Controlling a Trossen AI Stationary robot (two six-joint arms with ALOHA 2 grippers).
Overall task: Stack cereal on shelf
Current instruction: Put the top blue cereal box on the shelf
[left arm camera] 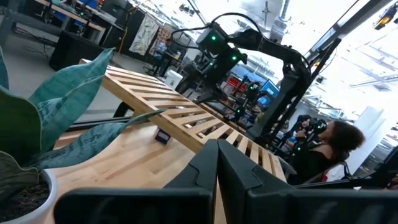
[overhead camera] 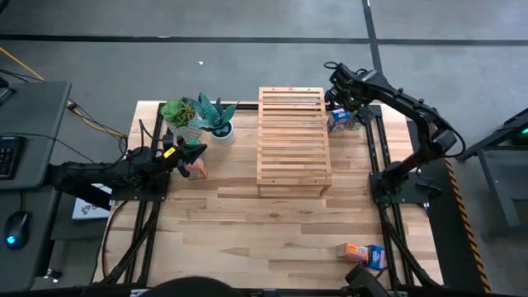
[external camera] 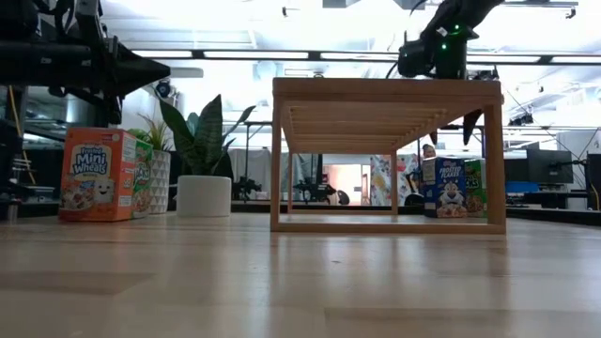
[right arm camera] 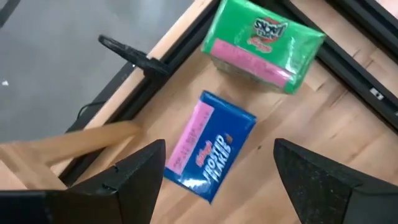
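Observation:
The pale slatted shelf [overhead camera: 293,140] stands on its legs at the table's middle. My right gripper [overhead camera: 342,101] hovers open above a blue cereal box [right arm camera: 211,146] at the far right corner. Its fingers stand on either side of the box, above it, touching nothing. A green box [right arm camera: 264,46] stands right beside the blue one. Both stand upright on the table to the right of the shelf, blue [external camera: 443,188] and green [external camera: 474,188]. My left gripper [overhead camera: 200,150] is shut and hangs above an orange Mini-Wheats box [external camera: 94,174], clear of it.
Two potted plants [overhead camera: 198,115] stand at the far left, close behind the orange box, and a green box [external camera: 143,174] stands beside it. Two more small boxes [overhead camera: 363,253] lie near the table's near right corner. A person sits beyond the table [left arm camera: 329,146].

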